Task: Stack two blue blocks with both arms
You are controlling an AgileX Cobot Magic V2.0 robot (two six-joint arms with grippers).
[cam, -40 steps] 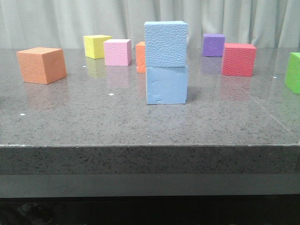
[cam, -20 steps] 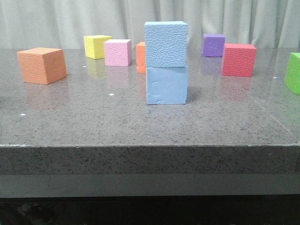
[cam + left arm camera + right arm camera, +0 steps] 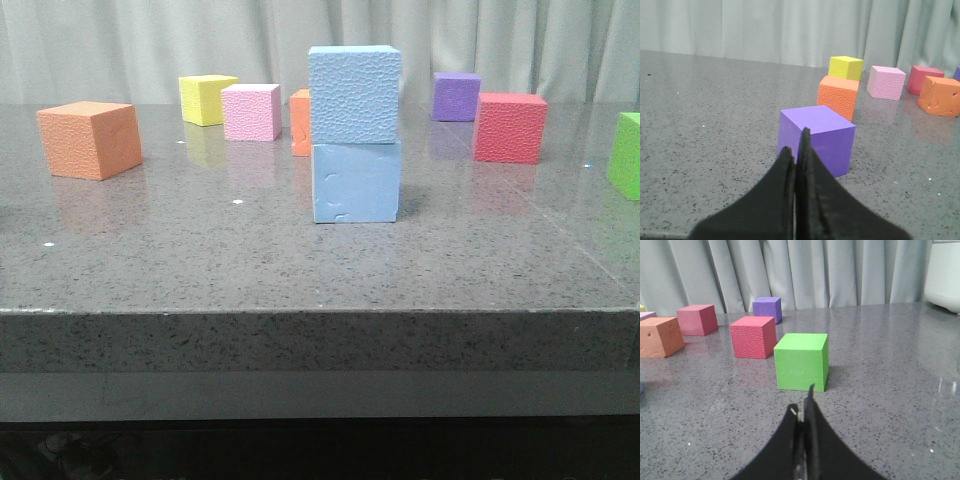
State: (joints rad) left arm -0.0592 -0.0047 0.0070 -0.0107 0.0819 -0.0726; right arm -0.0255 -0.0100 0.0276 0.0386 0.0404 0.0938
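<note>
Granite-grey table [image 3: 200, 250] fills most of the front view, speckled and glossy, with a pale curtain [image 3: 120, 40] behind it. No brand, label or writing is readable on anything I can see.

Near the middle of the table stand the two blue blocks, one squarely on the other: the upper blue block [image 3: 354, 94] shows a pebbled face, the lower blue block [image 3: 356, 181] a smooth face with squiggly dents. Around them, well apart, sit an orange cube [image 3: 89, 139] at the left, a yellow cube [image 3: 206, 99] and a pink cube [image 3: 250, 111] further back, a second orange cube [image 3: 299, 122] partly hidden behind the stack, a red cube [image 3: 510, 127] and a purple cube [image 3: 456, 96] on the right, and a green cube [image 3: 625, 155] cut off by the right edge.

Neither arm appears in the front view — only the wrist cameras show them. The left gripper [image 3: 795, 152] is low over the table, its dark pointed fingers pressed together on nothing, just short of another purple cube [image 3: 816, 138] that the front view does not show. The right gripper [image 3: 805, 407] is likewise closed and empty, pointing at the green cube [image 3: 801, 361], with the red cube [image 3: 753, 336] beyond — neither wrist view takes in the blue stack.
</note>
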